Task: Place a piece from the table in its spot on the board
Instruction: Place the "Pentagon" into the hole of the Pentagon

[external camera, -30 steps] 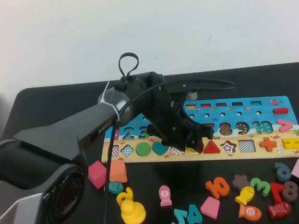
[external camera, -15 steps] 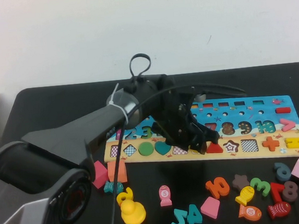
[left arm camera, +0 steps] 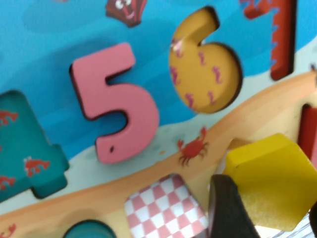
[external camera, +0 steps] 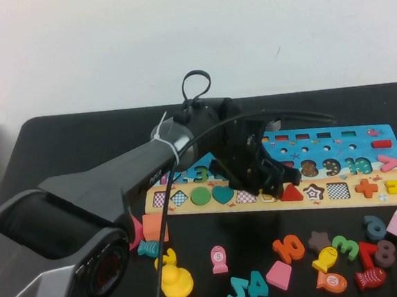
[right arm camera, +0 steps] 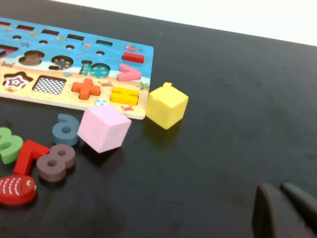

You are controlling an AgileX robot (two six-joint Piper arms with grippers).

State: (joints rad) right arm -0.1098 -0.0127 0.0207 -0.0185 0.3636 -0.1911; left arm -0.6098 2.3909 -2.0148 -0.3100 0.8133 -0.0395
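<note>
left claw point(external camera: 260, 178) pinching yellow piece point(left arm camera: 270, 181) just over board point(external camera: 339, 160); i square it before lowering. right claw point(right arm camera: 282, 210) pressed together, parked aside.

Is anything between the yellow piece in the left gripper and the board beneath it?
Nothing visible. The left gripper holds the yellow piece over the board, at its shape row, beside an empty checkered slot. The right gripper hangs over the table, off the board.
</note>
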